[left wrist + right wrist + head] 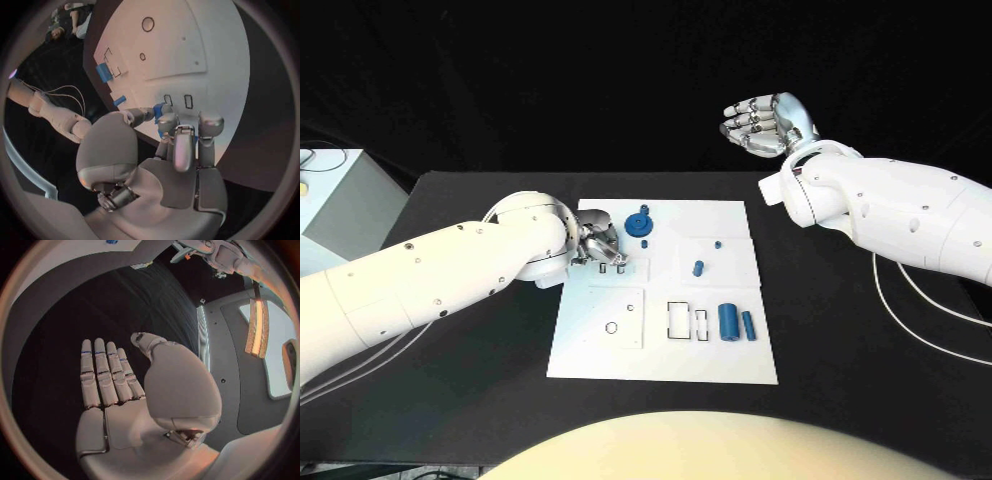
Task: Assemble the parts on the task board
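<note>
I have the left hand (599, 247) low over the task board (718, 345), fingertips (167, 123) pinching a small blue part (159, 109) to seat it. The right hand (763, 122) is raised well clear, flat, holding nothing.

The task board (661, 340) lies at the middle of the worktop (473, 400). On its far part a round part (640, 222) sits just right of the left hand (600, 245). Two cylinders (737, 322) lie side by side near its right edge, with a small part (698, 268) behind them. The right hand (764, 123) hangs beyond the worktop's far right.
</note>
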`<state>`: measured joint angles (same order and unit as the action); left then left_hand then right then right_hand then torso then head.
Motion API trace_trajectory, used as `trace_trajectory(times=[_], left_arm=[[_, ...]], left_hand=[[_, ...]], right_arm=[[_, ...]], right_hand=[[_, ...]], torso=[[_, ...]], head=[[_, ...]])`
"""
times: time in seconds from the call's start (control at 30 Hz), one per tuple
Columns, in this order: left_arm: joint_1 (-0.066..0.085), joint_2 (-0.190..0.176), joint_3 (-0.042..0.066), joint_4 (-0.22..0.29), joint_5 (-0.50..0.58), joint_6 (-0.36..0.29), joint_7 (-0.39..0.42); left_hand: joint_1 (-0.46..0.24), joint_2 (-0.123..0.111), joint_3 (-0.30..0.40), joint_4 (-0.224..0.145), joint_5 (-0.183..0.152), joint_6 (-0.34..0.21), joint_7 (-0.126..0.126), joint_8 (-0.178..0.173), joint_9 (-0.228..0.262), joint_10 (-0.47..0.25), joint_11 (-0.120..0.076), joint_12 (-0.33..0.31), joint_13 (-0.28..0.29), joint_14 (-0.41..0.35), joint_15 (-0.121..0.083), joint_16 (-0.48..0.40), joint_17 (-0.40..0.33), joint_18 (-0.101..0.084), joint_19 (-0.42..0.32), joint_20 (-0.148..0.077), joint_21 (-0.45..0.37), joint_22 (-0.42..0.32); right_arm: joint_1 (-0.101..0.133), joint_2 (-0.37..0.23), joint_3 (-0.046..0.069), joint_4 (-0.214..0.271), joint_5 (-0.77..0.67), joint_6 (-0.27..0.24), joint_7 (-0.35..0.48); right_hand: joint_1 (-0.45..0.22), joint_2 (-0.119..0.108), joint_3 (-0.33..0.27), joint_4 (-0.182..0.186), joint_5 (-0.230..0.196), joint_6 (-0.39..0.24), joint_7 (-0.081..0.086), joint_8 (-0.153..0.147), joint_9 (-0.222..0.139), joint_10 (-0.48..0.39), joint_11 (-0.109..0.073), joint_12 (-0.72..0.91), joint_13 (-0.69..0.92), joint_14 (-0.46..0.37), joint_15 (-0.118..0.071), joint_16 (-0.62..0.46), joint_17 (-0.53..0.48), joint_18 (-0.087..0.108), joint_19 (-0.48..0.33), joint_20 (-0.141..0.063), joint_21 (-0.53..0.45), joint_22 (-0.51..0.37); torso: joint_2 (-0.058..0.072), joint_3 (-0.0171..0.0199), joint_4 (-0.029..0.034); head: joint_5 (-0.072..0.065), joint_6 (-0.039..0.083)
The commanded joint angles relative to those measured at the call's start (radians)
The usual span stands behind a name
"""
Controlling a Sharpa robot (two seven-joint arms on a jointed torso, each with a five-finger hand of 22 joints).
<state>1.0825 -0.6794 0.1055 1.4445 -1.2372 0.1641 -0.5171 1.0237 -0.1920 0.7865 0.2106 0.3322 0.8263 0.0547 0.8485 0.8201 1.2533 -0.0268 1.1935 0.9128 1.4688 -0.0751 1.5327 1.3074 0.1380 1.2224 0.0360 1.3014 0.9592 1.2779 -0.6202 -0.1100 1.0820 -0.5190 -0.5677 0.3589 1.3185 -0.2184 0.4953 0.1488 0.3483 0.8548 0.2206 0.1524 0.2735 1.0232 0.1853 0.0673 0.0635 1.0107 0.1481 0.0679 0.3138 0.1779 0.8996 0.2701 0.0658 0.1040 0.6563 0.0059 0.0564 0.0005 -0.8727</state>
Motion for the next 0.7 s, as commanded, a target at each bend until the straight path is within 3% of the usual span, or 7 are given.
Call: trace_trajectory(times=[0.03,0.7], left_arm=[[-0.001,0.003,-0.001,-0.003,-0.006,0.017,0.0],[-0.002,0.005,-0.003,-0.01,-0.017,0.048,-0.002]], left_hand=[[-0.003,0.008,0.236,-0.231,0.004,0.015,-0.007,0.006,0.002,0.005,0.001,0.006,0.001,0.078,-0.006,0.007,0.186,-0.015,0.007,-0.003,0.004,0.001],[-0.005,0.008,0.237,-0.231,0.004,0.015,-0.007,0.006,0.002,0.004,0.001,0.004,-0.003,0.077,-0.006,0.005,0.183,-0.016,0.01,-0.003,0.006,0.006]], right_arm=[[0.0,0.001,0.0,-0.001,0.001,0.021,0.016],[0.001,-0.002,0.0,0.002,0.001,0.033,0.016]], right_hand=[[-0.012,0.001,-0.002,-0.007,-0.004,-0.006,0.029,-0.003,-0.001,0.0,0.009,-0.006,-0.001,-0.002,0.009,-0.003,-0.001,0.005,-0.011,0.001,-0.005,-0.002],[-0.015,0.002,-0.004,-0.008,-0.004,-0.005,0.03,-0.005,-0.002,-0.002,0.01,-0.006,-0.001,-0.005,0.01,-0.004,-0.006,0.005,-0.017,0.002,-0.005,-0.008]], torso=[[0.0,0.0008,0.0003],[0.001,0.0001,0.0014]], head=[[0.001,0.0],[0.0,0.0]])
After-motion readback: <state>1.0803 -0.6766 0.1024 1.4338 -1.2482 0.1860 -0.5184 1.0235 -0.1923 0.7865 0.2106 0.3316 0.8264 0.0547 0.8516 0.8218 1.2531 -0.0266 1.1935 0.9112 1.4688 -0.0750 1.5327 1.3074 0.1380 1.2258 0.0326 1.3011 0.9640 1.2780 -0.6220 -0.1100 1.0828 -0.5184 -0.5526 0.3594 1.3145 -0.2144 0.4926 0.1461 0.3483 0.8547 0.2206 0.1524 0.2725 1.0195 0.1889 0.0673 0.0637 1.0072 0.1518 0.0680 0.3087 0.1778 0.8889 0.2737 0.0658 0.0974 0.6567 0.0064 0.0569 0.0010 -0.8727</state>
